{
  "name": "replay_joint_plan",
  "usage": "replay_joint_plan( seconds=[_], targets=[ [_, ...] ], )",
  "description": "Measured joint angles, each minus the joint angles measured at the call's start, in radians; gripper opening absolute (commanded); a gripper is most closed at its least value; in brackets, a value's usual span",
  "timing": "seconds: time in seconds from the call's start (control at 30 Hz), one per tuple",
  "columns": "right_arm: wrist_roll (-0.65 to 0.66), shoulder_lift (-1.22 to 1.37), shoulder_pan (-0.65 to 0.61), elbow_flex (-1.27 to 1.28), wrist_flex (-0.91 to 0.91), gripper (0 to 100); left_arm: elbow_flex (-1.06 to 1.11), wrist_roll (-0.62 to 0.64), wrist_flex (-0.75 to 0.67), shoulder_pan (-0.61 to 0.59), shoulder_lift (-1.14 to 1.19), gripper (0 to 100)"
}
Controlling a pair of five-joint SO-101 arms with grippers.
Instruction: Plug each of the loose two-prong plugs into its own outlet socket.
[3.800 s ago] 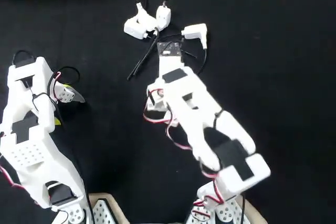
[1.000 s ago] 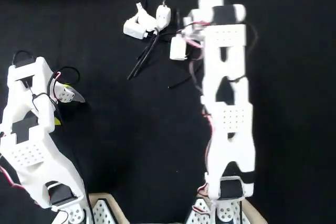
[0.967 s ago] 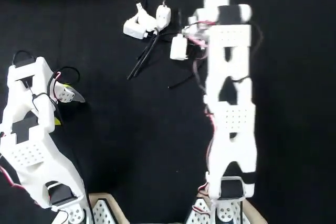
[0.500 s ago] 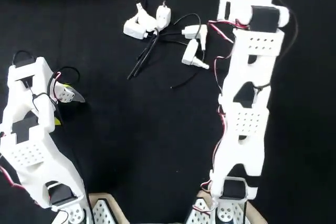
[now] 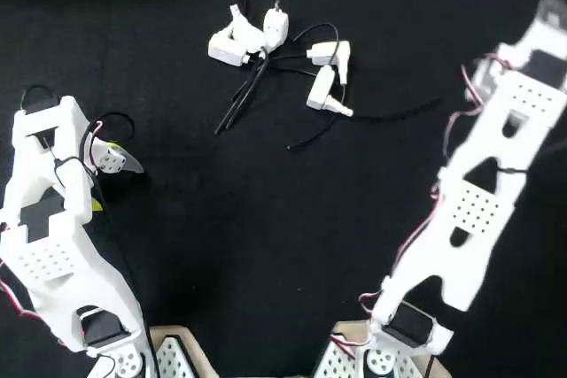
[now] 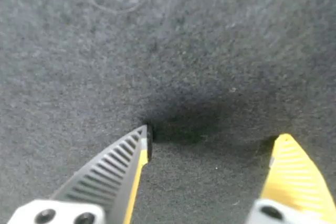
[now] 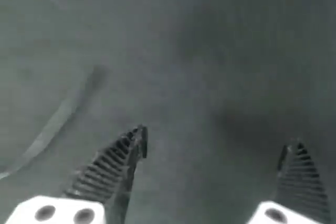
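The right arm (image 5: pixel 478 201) has swung way off to the right side of the mat (image 5: pixel 221 245). Half a second ago it stood tall just beside the plugs, and a few seconds back it was hunched right over them. The right claw (image 7: pixel 216 142) is spread wide, holding nothing, just mat under it. The plug (image 5: pixel 324 92) it was fussing with a second ago now lies loose and tilted on the mat, just below the second plug (image 5: pixel 330 52), not in any socket. A black cable (image 5: pixel 399 114) now trails out to the right from there. The white pair (image 5: pixel 244 37) up top hasn't budged. The left claw (image 6: pixel 215 135) is in the same spot on the left, also wide and empty.
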Motion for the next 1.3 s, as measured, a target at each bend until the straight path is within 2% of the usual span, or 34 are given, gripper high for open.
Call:
replay_joint_plan(
  seconds=[0.27, 0.4, 0.53, 0.7, 0.97, 1.1, 1.3],
  targets=[
    [-0.002, 0.180, 0.117, 0.121, 0.000, 38.2, 0.000, 0.000, -0.015, 0.000, 0.012, 36],
    [-0.003, 0.121, 0.123, 0.245, -0.002, 38.2, 0.000, 0.000, -0.015, 0.000, 0.038, 36],
    [-0.005, -0.028, 0.123, 0.508, -0.002, 38.2, -0.005, -0.035, -0.014, 0.020, 0.041, 36],
    [-0.003, -0.279, 0.046, 0.962, -0.005, 38.2, -0.017, -0.086, 0.064, 0.060, 0.043, 36],
    [-0.002, -0.646, -0.204, 1.491, -0.152, 38.2, 0.120, -0.086, 0.063, 0.164, -0.049, 36],
    [-0.002, -0.776, -0.293, 1.711, -0.284, 38.2, 0.241, -0.086, -0.008, 0.184, -0.161, 36],
    [-0.003, -0.961, -0.313, 2.015, -0.539, 38.2, 0.546, -0.086, -0.215, 0.206, -0.445, 36]
  ],
)
